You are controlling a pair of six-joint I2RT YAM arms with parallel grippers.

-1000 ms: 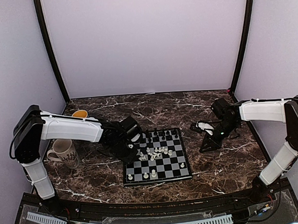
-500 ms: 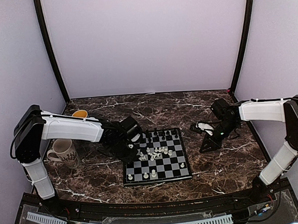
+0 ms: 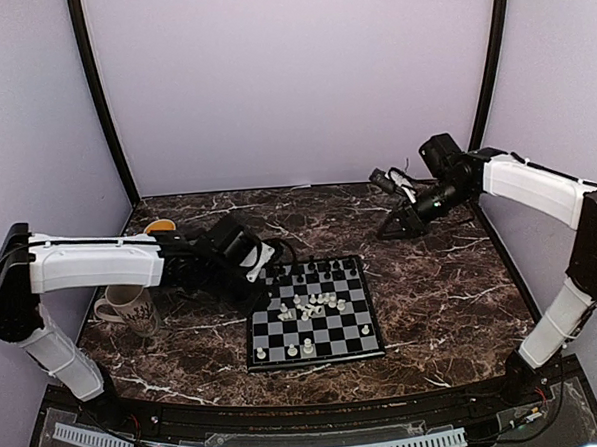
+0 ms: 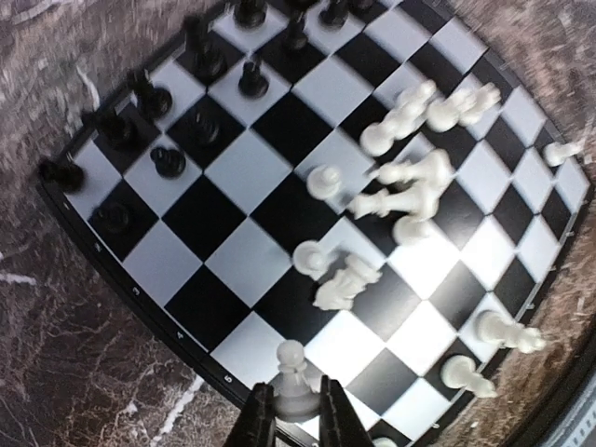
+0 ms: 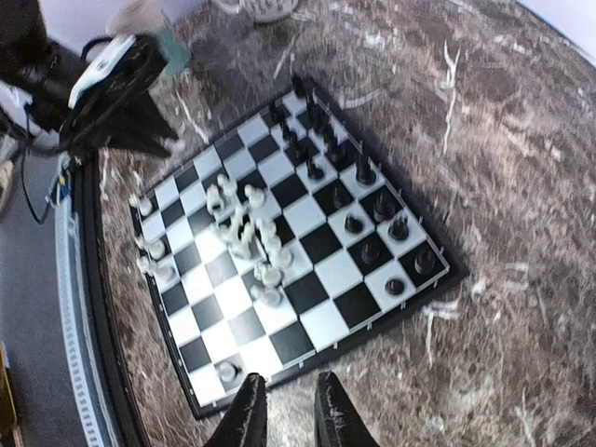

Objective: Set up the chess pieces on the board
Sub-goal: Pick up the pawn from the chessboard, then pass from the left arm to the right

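Observation:
The board [image 3: 316,358] lies in the middle of the table. Black chess pieces [image 3: 326,270] stand along its far rows. White chess pieces [image 3: 313,305] lie heaped at its centre, and a few stand in the near row [image 3: 293,350]. My left gripper [image 4: 291,410] is shut on a white pawn [image 4: 296,386], held by its base over the board's left rim [image 4: 140,289]. In the top view the left gripper [image 3: 266,270] hangs at the board's far left corner. My right gripper [image 5: 287,414] is high at the back right [image 3: 387,229], with a narrow gap between its jaws and nothing in it.
A white printed mug [image 3: 131,304] stands at the left of the table, with an orange cup [image 3: 160,228] behind it. Purple walls and black posts close in the back and sides. Dark marble table top [image 3: 453,305] lies right of the board.
The left gripper closed on the white pawn and rose. The right arm rose from beside the board's right edge and swung to the back, its jaws narrowing.

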